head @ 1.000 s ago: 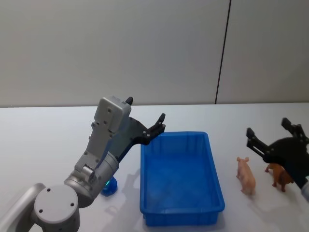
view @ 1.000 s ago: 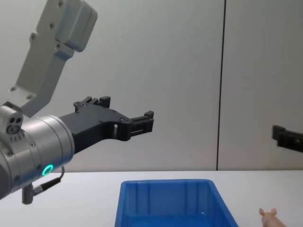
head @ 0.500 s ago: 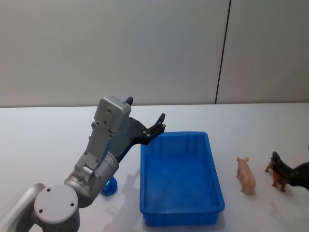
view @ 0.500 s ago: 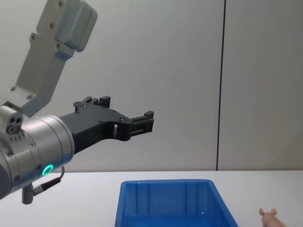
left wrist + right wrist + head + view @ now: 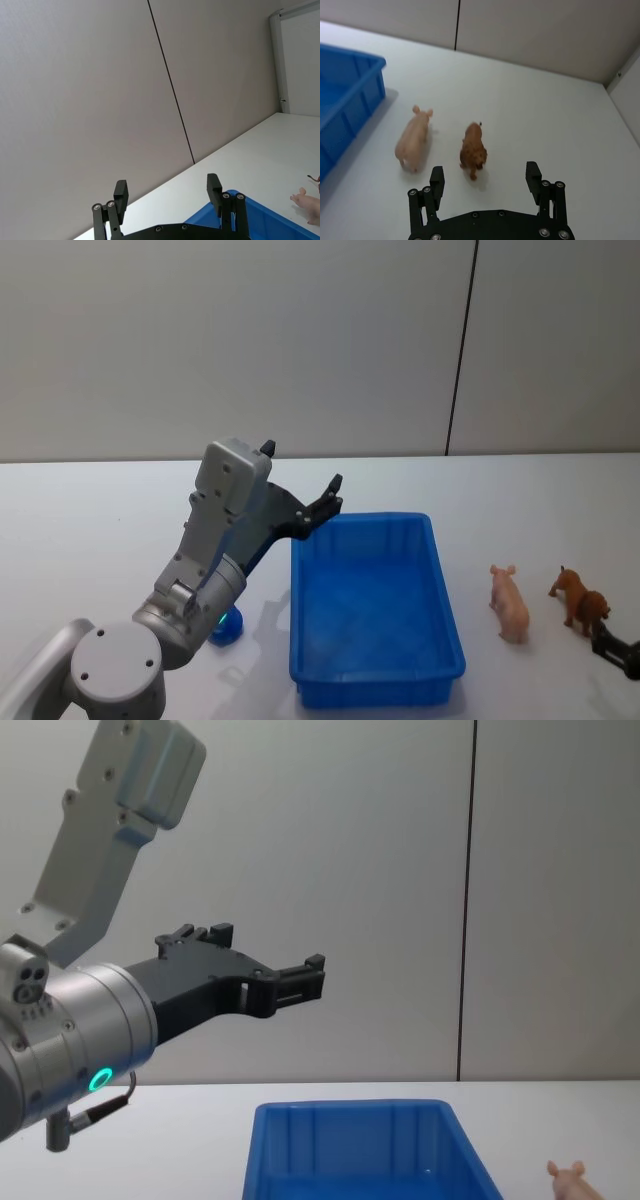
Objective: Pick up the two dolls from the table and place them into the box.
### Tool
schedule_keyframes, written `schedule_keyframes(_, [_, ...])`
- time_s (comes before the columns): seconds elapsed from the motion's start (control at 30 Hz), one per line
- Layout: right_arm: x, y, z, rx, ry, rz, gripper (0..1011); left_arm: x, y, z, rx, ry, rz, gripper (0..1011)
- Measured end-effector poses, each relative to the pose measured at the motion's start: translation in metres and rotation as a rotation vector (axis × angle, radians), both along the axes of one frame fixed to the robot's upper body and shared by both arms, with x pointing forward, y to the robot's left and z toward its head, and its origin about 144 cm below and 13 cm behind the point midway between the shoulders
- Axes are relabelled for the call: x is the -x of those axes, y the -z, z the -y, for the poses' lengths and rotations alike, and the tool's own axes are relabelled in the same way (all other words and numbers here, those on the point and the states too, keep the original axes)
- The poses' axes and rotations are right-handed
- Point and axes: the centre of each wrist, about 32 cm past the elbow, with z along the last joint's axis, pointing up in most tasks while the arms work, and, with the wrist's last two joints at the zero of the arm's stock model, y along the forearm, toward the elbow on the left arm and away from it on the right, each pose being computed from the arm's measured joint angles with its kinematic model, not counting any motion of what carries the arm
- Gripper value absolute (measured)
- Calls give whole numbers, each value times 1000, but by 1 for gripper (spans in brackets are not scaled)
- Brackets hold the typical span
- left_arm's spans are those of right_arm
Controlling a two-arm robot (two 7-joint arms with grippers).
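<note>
the right gripper (image 5: pixel 485 178) hangs low over the table (image 5: pixel 545 115), its two black fingers spread wide and gripping nothing. in the head view a dark sliver of it pokes in at the bottom right corner, the rest cut off. just ahead of it stands a glossy brown animal figure (image 5: pixel 473 147). beside that is the pinkish-tan doll (image 5: pixel 412 142), a smooth plastic pig with two pointed ears. both are upright on the matte white top, to the right of the box (image 5: pixel 378 689), the pig nearer to it.

the left gripper (image 5: pixel 167 186) is held up in the air by the box's far left corner, fingers likewise parted and empty. something dark blue shows left of the box, mostly hidden behind the grey left arm (image 5: pixel 215 540), so just a rounded shiny bit can be made out.

the box is bright blue moulded plastic, rectangular, thick-rimmed and ribbed along its inner walls.
</note>
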Motion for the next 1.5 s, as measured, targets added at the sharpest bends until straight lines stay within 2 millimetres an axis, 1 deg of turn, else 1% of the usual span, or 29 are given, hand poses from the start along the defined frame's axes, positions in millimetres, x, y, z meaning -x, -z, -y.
schedule_keyframes(0.3, [1, 9, 10, 58, 15, -104, 1001, 0, 0, 0, 0, 0, 0, 1003])
schedule_keyframes(0.53, [-7, 14, 14, 86, 15, -135, 1001, 0, 0, 0, 0, 0, 0, 1003])
schedule_keyframes(0.87, [-32, 23, 16, 115, -7, -148, 1001, 0, 0, 0, 0, 0, 0, 1003])
schedule_keyframes(1.1, [-53, 30, 13, 124, -34, -150, 1001, 0, 0, 0, 0, 0, 0, 1003])
schedule_keyframes(1.5, [-73, 38, 7, 123, -61, -166, 1001, 0, 0, 0, 0, 0, 0, 1003])
